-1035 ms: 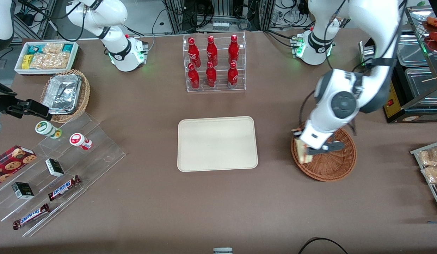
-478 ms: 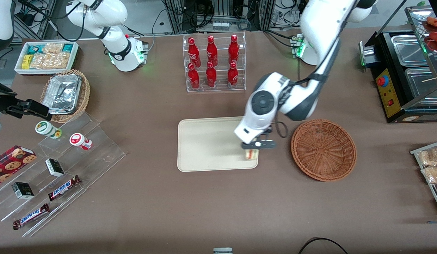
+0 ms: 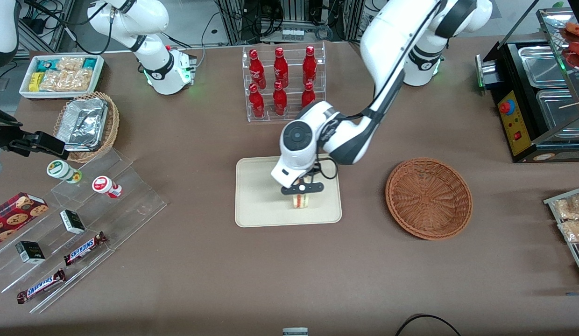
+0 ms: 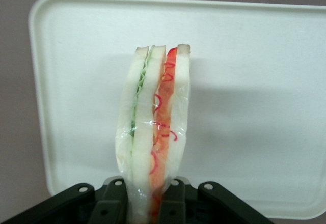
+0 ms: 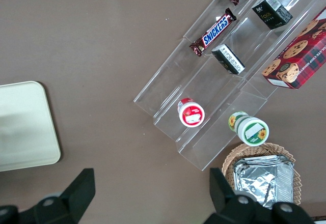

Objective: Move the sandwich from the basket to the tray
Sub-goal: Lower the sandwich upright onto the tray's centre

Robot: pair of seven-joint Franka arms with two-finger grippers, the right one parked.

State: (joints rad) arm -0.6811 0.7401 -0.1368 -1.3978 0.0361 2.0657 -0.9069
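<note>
Gripper [image 3: 302,188] clamped on one sandwich [image 3: 300,200] above one tray [image 3: 257,196]; two baskets [image 3: 428,198].

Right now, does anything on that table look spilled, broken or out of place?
Nothing stands out. The tool is shut on the wrapped sandwich, holding it on edge over the tray; its wrap looks whole. The reddish-brown basket holds nothing, and the red bottles stand upright in their rack.

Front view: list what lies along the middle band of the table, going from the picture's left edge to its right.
Tan wicker basket with foil container → tray → sandwich, shut in the tool above the tray → reddish-brown basket.
</note>
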